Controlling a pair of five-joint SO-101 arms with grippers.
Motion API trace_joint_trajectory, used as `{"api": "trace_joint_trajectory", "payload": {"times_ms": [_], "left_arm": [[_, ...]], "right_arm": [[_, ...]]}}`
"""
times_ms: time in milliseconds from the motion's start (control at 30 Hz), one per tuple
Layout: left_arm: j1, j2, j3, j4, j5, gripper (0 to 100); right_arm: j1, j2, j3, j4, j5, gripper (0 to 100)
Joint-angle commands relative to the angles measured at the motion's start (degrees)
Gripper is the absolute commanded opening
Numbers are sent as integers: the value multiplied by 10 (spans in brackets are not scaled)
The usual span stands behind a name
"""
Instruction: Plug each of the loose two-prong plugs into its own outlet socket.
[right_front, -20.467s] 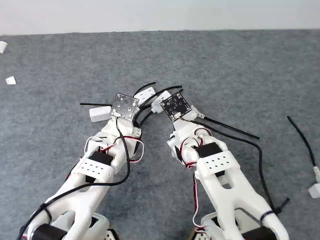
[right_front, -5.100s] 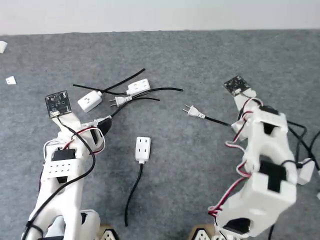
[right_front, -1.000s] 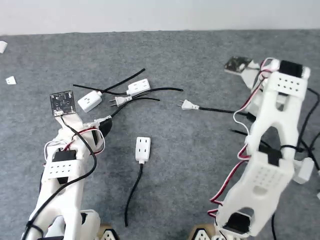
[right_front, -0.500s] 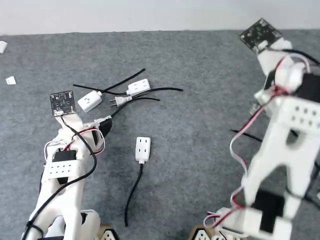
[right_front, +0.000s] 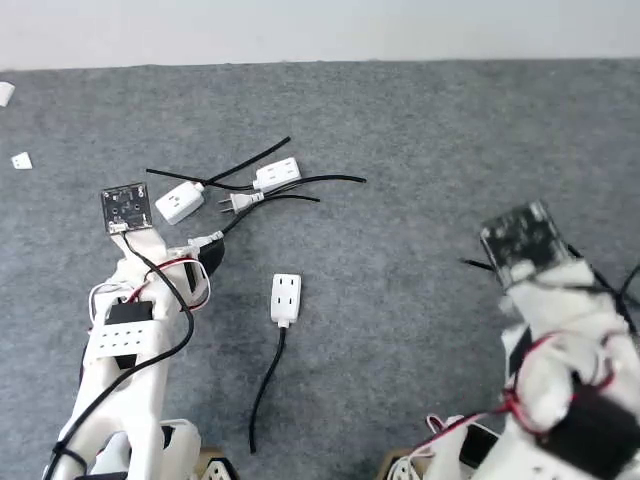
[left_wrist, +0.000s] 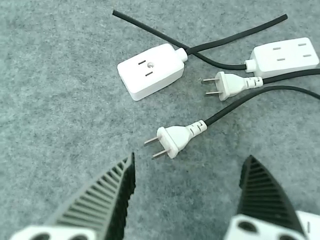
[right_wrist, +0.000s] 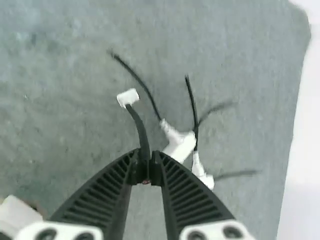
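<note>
Right pincer (right_wrist: 145, 162) is clenched on a black cord (right_wrist: 141, 132), whose plug (right_wrist: 128, 97) is seen by the wrist view; overhead, the right arm (right_front: 560, 360) is raised at four o'clock. Left pincer (left_wrist: 190, 162) is spread above a second plug (left_wrist: 172, 141) on the desk (left_wrist: 60, 100).

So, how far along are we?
Two plugs on the right look plugged in; the nearer plug and farther plug lie loose by the single outlet. The right end effector is shut on a black cord; the left end effector hangs open over the nearer plug. The other insertions are left.

right arm (right_front: 560, 375) blurred — cropped, cord ends (right_wrist: 179, 143) hazy
</note>
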Motion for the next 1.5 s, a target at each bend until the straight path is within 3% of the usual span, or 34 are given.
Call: {"api": "trace_joint_trajectory", "payload": {"times_ms": [0, 167, 300, 500, 733, 1000, 1467], "left_arm": [[1, -2, -3, -12, -4, 316], [1, -2, -2, -11, -4, 316], [1, -6, 6, -12, -4, 316], [0, -6, 6, -12, -4, 316], [0, -6, 6, -12, -5, 316], [0, -6, 6, -13, -5, 316], [0, -6, 6, -13, -5, 316]], "right_arm": [[56, -76, 76, 26, 30, 9], [99, -118, 152, 26, 19, 9], [94, -70, 171, 22, -46, 9], [-29, 37, 169, -35, -137, 9], [-170, 56, 170, -164, -223, 9], [-175, 80, 172, -269, -225, 9], [-203, 356, 164, -535, -224, 9]]}}
